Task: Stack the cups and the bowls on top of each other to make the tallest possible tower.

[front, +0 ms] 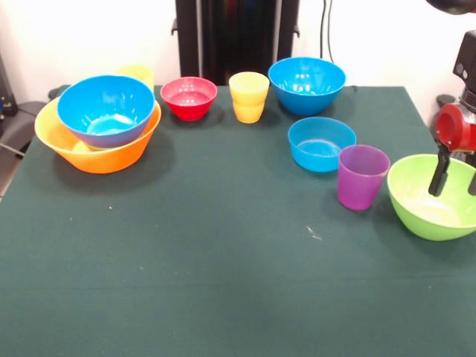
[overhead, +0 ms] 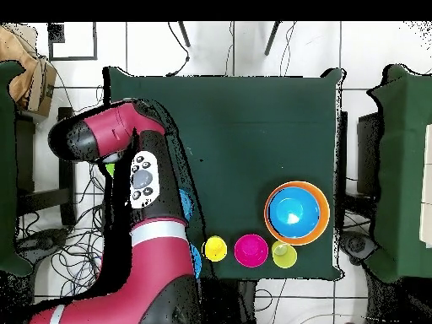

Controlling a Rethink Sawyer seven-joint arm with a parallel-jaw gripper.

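At the left, a large blue bowl (front: 106, 110) sits nested in the huge orange-yellow bowl (front: 97, 152), forming the tower (overhead: 296, 212). A yellow cup (front: 137, 74) stands behind it. Along the back are a small red bowl (front: 189, 97), a second yellow cup (front: 248, 97) and another large blue bowl (front: 306, 85). A shallow blue bowl (front: 321, 143) and the purple cup (front: 362, 176) stand to the right. My gripper (front: 457, 178) hangs open at the right edge, with its fingers (front: 440, 172) just above the lime green bowl (front: 428, 212).
In the overhead view the red arm (overhead: 148, 181) covers the table's left side and hides the gripper and most bowls there. The red bowl (overhead: 251, 250) and both yellow cups (overhead: 216, 249) line the table's bottom edge. Chairs flank the green table (overhead: 253, 126).
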